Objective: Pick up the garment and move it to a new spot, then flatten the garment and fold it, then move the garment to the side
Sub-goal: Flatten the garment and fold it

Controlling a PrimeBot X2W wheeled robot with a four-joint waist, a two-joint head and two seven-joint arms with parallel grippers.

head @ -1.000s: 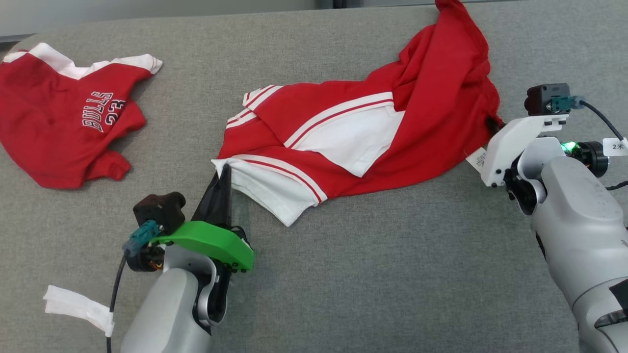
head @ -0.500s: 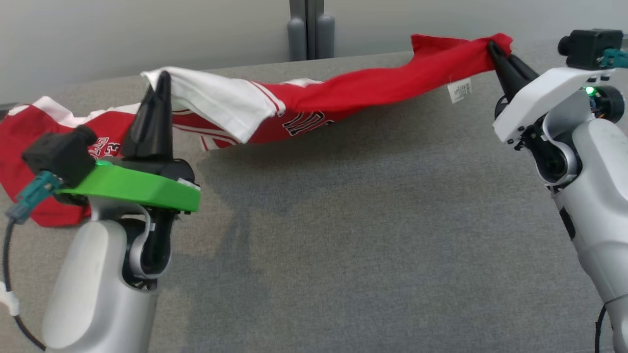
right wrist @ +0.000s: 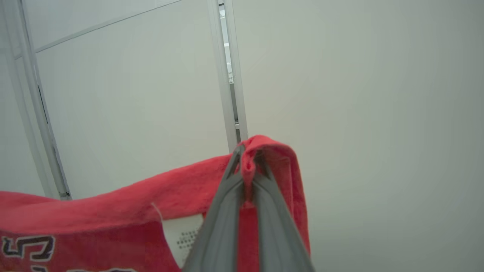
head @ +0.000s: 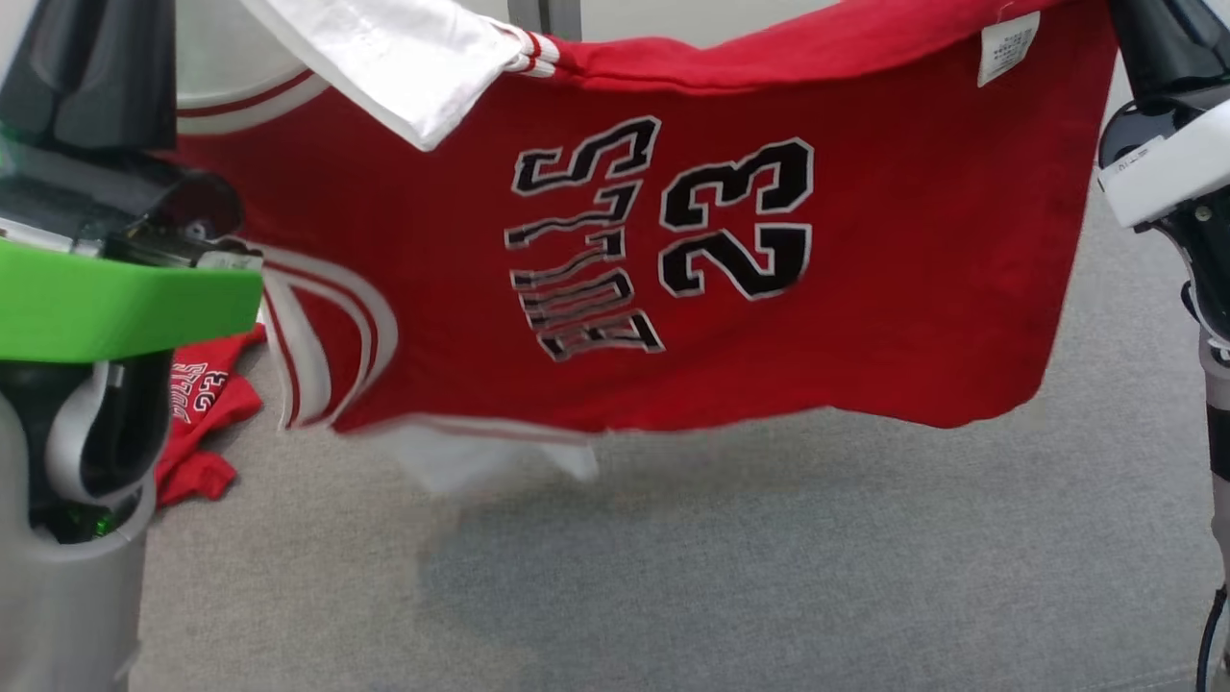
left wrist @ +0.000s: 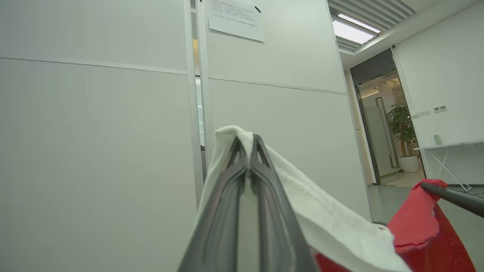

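The garment [head: 865, 288], a red jersey with white trim and a black "BULLS 23" print, hangs in the air, stretched between both grippers above the grey table [head: 769, 577]. My left gripper [left wrist: 247, 141] is shut on a white sleeve edge [left wrist: 302, 196] at the upper left of the head view, its dark fingers [head: 91, 77] rising above the green wrist cover [head: 115, 308]. My right gripper [right wrist: 247, 151] is shut on a red corner [right wrist: 276, 158] at the upper right, near the white label [head: 1006, 43]. The jersey's lower hem is blurred and off the table.
A second red jersey [head: 207, 413] lies crumpled on the table at the left, partly behind my left arm. A pale wall with a grey post [head: 543, 14] stands beyond the table's far edge.
Both grippers have risen with the garment, which went from lying on the table to hanging spread between them. The head camera has tilted upward too.
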